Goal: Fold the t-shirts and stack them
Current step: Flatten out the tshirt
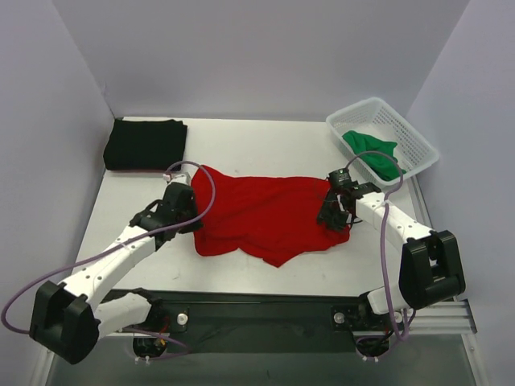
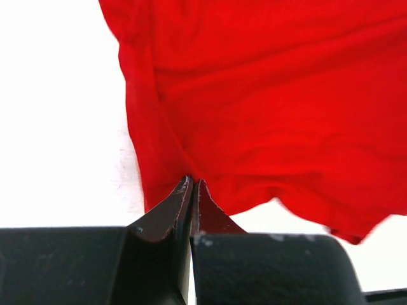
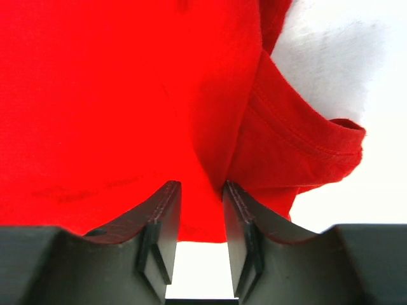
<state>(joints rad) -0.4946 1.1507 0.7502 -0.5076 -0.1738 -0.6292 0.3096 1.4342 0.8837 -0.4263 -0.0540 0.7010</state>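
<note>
Found the left gripper (image 2: 193, 184) clenched, jaws all but touching, with a thin pinch of hem of the bright red soft cloth t-shirt (image 2: 286, 95) nipped at the tips. Found the right gripper (image 3: 200, 190) closing on the same garment (image 3: 114, 95), jaws still parted over a fold of red cloth, beside a sleeve opening at right of that view.

Placed, in the top view, the left gripper (image 1: 193, 219) at the left edge of the bright red soft cloth t-shirt (image 1: 265, 213) and the right gripper (image 1: 334, 217) at its right edge. Recorded the garment lying rumpled and unfolded at frame centre on the white table (image 1: 265, 141), long axis running left to right, straight between the two claws. Judged neither arm the nearer: each at its own end, cloth extending rightward from the left claw and leftward from the right.

Judged the coming move, a lift or stretch to flatten, to depend on both ends rising together along that axis. Flagged the left pinch as shallow, liable to slip.

Noted further out: folded black cloth t-shirt (image 1: 145, 143) at upper left, well apart; crumpled green cloth t-shirt (image 1: 372, 153) inside the white plastic mesh basket (image 1: 378, 103) at upper right.
</note>
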